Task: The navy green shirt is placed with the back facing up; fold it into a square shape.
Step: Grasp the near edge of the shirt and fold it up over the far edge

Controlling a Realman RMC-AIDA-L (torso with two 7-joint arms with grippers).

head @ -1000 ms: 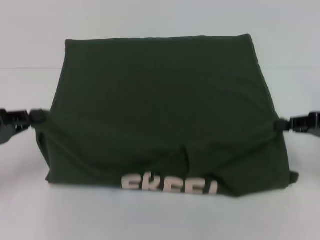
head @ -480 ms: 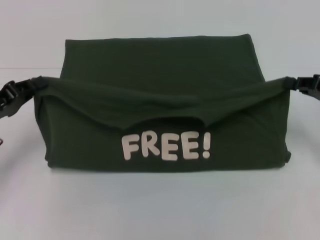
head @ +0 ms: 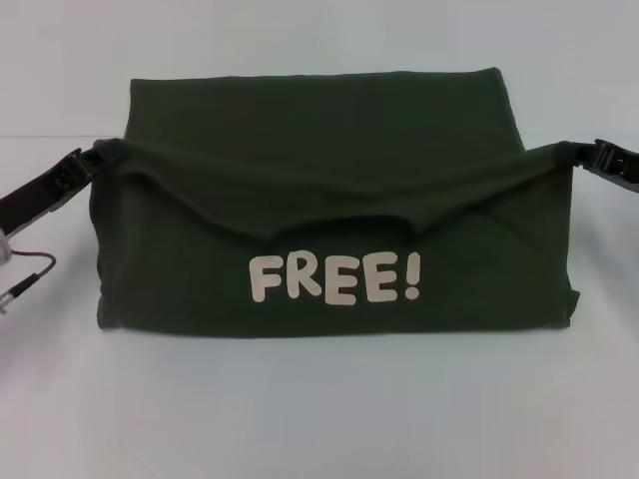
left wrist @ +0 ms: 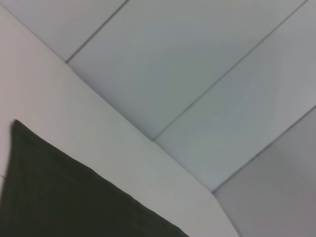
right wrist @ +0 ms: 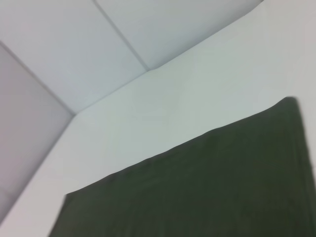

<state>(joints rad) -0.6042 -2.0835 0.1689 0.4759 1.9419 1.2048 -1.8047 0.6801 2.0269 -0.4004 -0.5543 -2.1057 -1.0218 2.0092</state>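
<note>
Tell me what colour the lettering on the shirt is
White lettering on the dark olive-green shirt; head view.

I've got a plain white table (head: pixel 319 419) in front of me, w/ only the navy green shirt (head: pixel 329 150) lying on it — spread across the middle, near edge folded up so the white "FREE!" print (head: pixel 335 278) faces me. Wrist views show the same white top running to pale wall panels (left wrist: pixel 197 74).
</note>
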